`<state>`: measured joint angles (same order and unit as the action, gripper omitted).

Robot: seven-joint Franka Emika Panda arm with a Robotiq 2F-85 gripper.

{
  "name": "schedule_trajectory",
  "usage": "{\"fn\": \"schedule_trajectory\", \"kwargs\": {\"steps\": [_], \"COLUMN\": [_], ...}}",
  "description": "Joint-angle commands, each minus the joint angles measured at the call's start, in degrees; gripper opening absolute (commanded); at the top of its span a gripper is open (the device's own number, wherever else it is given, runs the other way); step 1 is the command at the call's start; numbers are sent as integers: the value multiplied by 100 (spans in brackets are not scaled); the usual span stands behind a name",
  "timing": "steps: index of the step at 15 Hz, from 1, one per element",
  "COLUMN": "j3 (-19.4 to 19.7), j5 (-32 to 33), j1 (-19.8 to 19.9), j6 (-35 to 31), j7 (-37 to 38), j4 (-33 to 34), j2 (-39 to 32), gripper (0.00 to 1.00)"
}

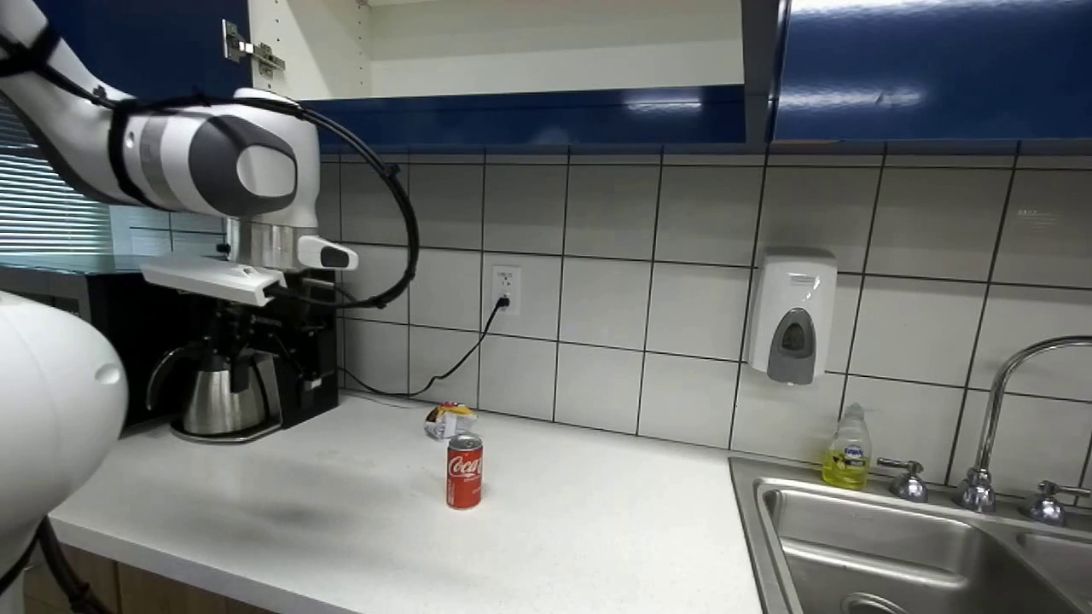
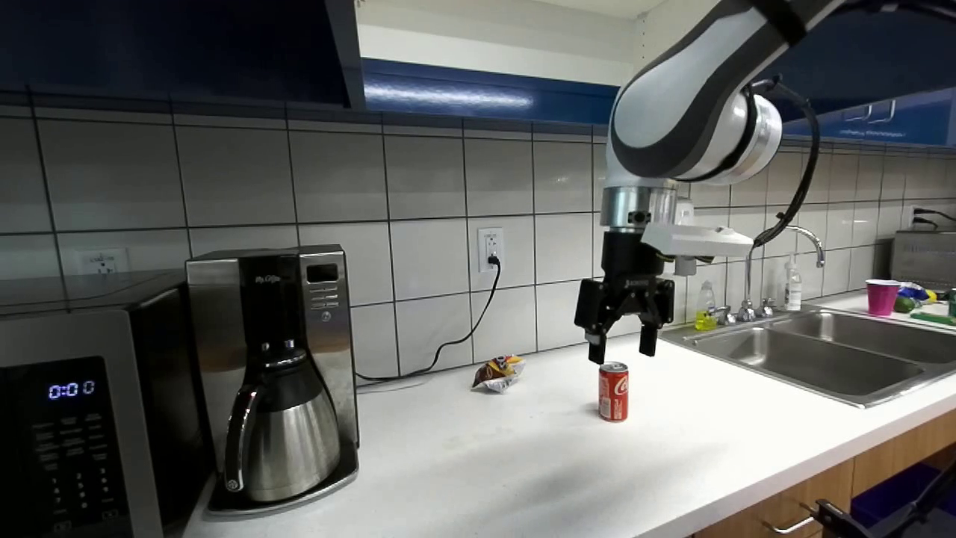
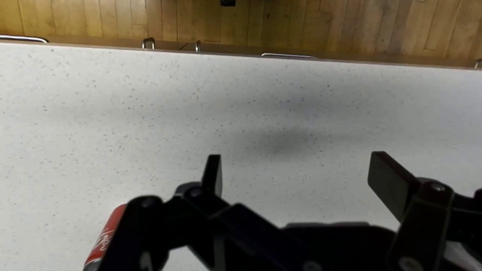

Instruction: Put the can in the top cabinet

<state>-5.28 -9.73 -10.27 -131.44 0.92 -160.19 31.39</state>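
The red can (image 1: 465,472) with a silvery top stands upright on the white counter. It also shows in an exterior view (image 2: 613,392) and, partly hidden behind a gripper finger, at the lower left of the wrist view (image 3: 107,237). The top cabinet (image 1: 554,55) stands open above the tiles, with a pale interior and a blue bottom edge; it also shows in an exterior view (image 2: 493,37). My gripper (image 2: 622,347) points down, open and empty, above the counter. In the wrist view the fingers (image 3: 295,169) are wide apart with only counter between them, and the can lies outside them.
A coffee maker (image 2: 325,299) and a microwave (image 2: 75,418) stand at one end of the counter. A crumpled snack bag (image 1: 450,421) lies near the tiled wall. A sink (image 1: 870,546), dish soap (image 1: 847,452) and wall dispenser (image 1: 793,315) are at the other end. An open blue door (image 1: 145,51) hangs beside the arm.
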Motion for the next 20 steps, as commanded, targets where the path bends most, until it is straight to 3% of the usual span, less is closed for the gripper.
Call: {"fn": "schedule_trajectory", "kwargs": {"steps": [1,14,20], "j3": [144,524,843], "j5": [300,1354,1644], "j1": [315,1037,1038], "j6": [-764,-3217,-3934], "j7": [-202,50,154], "j4": [7,199,491], "j2": [-812,-3127,-3831], "gripper": [100,100,100]}}
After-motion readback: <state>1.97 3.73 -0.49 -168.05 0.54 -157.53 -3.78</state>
